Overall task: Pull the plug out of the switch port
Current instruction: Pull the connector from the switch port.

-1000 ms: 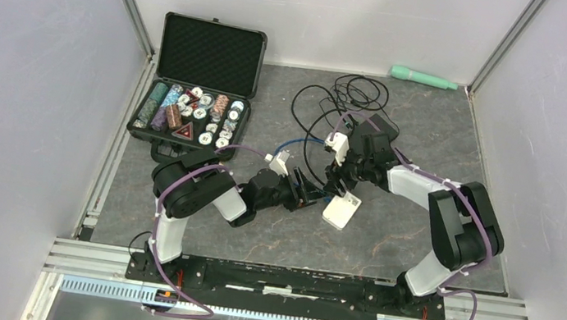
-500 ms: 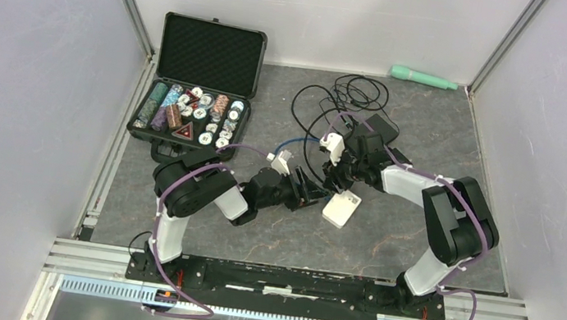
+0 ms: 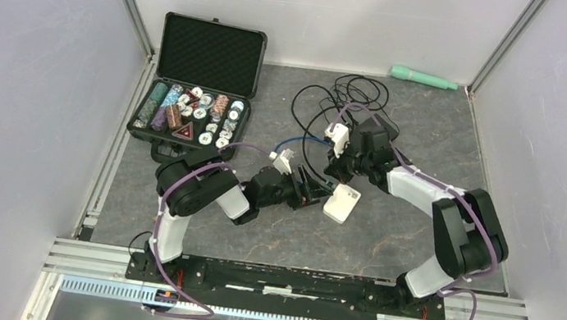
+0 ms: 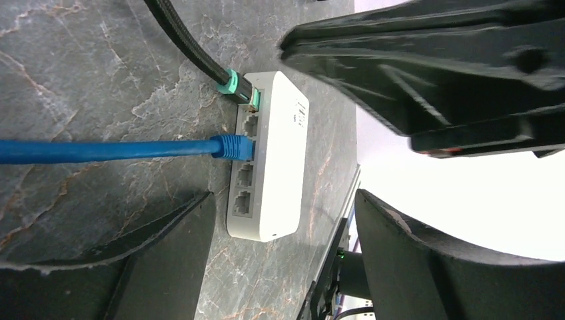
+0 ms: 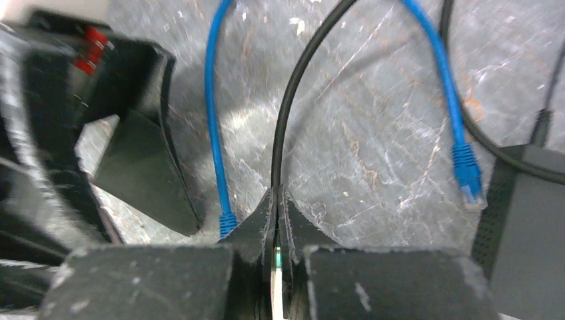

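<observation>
A white switch (image 3: 341, 203) (image 4: 276, 153) lies flat on the grey table. A black cable (image 4: 190, 47) ends in a green-booted plug (image 4: 236, 85) seated in the switch's end port. A blue cable (image 4: 100, 150) sits in another port. My right gripper (image 5: 276, 200) (image 3: 336, 173) is shut on the black cable right at the plug, and a sliver of green shows between its fingers. My left gripper (image 4: 285, 203) (image 3: 311, 193) is open, its fingers standing either side of the switch's near end without visibly touching it.
An open black case of poker chips (image 3: 198, 91) lies at the back left, and a green cylinder (image 3: 423, 78) at the back wall. Loops of black cable (image 3: 355, 95) lie behind the arms. The blue cable's loose end (image 5: 468, 177) lies beside a dark box (image 5: 526, 227).
My right gripper has closed from open onto the black cable at the plug. The left gripper's jaws have spread a little wider. The switch has shifted slightly.
</observation>
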You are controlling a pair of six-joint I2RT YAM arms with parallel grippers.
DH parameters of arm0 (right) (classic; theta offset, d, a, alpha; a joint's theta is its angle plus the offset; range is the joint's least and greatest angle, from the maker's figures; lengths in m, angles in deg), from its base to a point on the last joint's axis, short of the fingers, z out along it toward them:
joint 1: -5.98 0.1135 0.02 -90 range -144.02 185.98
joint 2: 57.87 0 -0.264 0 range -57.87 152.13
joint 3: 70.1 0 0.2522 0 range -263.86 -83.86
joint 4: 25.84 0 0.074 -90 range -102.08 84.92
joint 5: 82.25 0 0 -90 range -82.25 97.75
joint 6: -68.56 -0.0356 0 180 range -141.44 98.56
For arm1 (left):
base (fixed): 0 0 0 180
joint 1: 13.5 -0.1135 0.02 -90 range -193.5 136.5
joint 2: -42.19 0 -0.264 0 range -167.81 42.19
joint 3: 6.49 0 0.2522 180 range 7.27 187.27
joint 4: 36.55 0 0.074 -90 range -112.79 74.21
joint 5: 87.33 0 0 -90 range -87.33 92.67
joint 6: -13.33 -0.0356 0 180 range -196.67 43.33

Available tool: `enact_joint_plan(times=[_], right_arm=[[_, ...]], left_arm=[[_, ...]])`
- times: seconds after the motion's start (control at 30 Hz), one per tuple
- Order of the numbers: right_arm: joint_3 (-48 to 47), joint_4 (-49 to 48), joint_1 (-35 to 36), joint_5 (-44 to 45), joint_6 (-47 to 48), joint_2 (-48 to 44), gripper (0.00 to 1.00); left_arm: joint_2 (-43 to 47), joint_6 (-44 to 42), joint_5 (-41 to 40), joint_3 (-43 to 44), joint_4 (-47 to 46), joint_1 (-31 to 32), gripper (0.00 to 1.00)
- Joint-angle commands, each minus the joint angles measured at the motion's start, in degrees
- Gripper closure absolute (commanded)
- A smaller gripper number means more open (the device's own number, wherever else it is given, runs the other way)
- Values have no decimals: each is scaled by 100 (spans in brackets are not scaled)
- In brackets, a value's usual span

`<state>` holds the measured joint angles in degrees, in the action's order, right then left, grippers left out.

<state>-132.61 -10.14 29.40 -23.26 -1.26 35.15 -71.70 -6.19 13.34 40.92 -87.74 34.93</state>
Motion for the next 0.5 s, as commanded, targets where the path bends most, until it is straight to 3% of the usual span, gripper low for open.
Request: enact_joint_plan(times=[0.0, 0.17, 0.3, 0.47], right_arm=[[179, -610, -2, -213, -346, -579, 100], [213, -583, -1, -188, -264, -569, 97], [9, -397, 1, -69, -51, -350, 73], [-128, -214, 11, -83, 108, -91, 56]], left_arm=[[-325, -644, -202, -154, 537, -88, 13], [-304, -877, -157, -171, 476, -140, 12], [-191, -1129, -179, -357, 564, -175, 12], [-212, -1185, -109, -342, 790, -191, 11]])
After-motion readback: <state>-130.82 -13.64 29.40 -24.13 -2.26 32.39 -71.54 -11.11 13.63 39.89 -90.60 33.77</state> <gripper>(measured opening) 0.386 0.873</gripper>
